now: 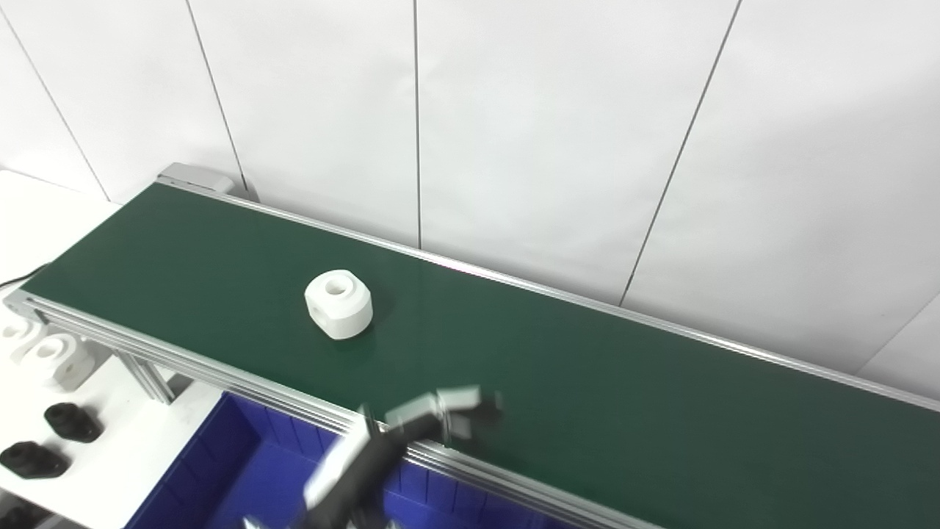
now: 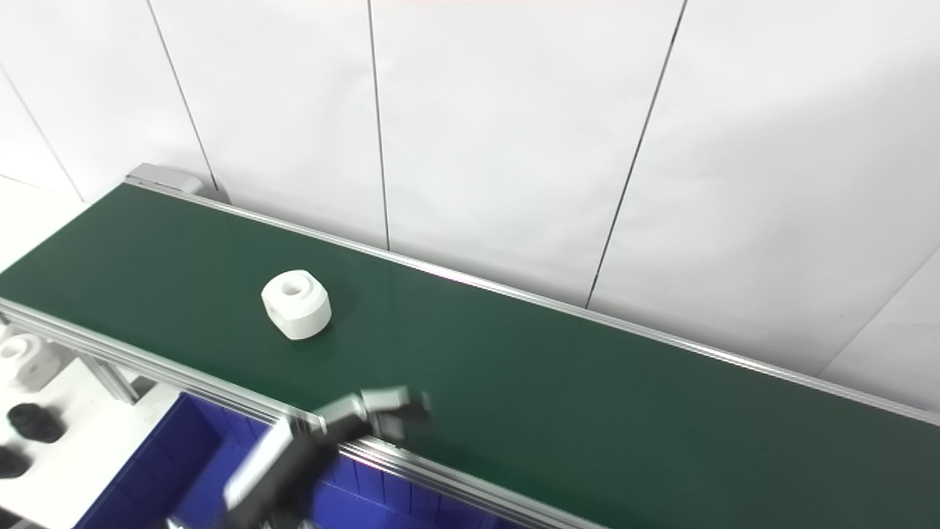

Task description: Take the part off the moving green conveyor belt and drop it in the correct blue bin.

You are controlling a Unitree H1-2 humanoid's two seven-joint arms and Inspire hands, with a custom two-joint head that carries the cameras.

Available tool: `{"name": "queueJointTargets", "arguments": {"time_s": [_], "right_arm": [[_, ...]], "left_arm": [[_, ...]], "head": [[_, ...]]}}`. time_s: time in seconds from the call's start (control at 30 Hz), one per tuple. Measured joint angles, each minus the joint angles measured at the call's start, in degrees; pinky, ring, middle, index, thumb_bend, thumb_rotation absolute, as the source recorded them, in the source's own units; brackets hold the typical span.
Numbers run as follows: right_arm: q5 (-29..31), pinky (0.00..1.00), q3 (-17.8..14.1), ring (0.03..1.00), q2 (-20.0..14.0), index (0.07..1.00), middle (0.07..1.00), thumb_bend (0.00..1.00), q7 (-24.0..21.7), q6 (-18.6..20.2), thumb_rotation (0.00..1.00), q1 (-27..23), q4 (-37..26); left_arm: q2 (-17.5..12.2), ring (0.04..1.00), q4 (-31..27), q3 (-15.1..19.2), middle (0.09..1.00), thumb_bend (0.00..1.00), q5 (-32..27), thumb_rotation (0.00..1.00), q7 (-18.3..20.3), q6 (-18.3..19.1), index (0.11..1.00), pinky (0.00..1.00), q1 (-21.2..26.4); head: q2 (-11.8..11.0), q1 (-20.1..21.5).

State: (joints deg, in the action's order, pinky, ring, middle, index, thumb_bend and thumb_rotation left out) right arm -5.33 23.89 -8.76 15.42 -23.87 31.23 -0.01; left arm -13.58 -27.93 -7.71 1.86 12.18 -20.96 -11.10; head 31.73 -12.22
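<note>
In the left eye view, our left hand (image 1: 448, 415) hovers blurred over the belt's (image 1: 587, 382) near rail, poised to meet the white part (image 1: 338, 303) mid-belt; we cannot tell how wide its fingers are.

In the right eye view, the blue bin (image 2: 169, 470) waits below the rail for the drop.

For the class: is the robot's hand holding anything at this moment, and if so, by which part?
Nothing is held: the left hand is apart from the white part.

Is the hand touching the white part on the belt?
Apart. The left eye view shows bare green belt between the left hand and the white part.
</note>
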Motion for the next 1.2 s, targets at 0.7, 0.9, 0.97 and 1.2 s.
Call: {"name": "queueJointTargets", "arguments": {"time_s": [0.7,0.9,0.97,1.2], "right_arm": [[-0.76,1.0,-1.15,0.993,2.13,1.0,1.0,0.95,-1.51,0.0,0.96,0.58,0.0],[-2.29,1.0,-1.31,0.973,2.52,1.0,1.0,0.96,-0.97,0.0,0.96,0.63,0.02],[-2.36,1.0,-1.32,0.974,2.49,1.0,1.0,0.96,-0.93,0.0,0.96,0.62,0.02],[-2.4,1.0,-1.33,0.967,2.6,1.0,1.0,0.95,-0.97,0.0,0.97,0.73,0.0]], "left_arm": [[-25.0,0.88,24.26,-5.9,0.865,1.0,30.56,0.23,11.9,-4.83,0.831,0.83,40.52],[-28.58,0.83,36.15,-17.81,0.851,1.0,38.57,0.31,10.08,-5.69,0.825,0.78,46.61],[-29.84,0.835,40.15,-20.86,0.856,1.0,40.75,0.31,9.63,-5.69,0.827,0.78,48.05],[-29.35,0.868,48.59,-25.44,0.88,1.0,45.1,0.31,9.51,-5.69,0.863,0.81,49.2]], "head": [[0.35,1.84],[0.53,2.64],[0.53,2.64],[1.14,3.43]]}}
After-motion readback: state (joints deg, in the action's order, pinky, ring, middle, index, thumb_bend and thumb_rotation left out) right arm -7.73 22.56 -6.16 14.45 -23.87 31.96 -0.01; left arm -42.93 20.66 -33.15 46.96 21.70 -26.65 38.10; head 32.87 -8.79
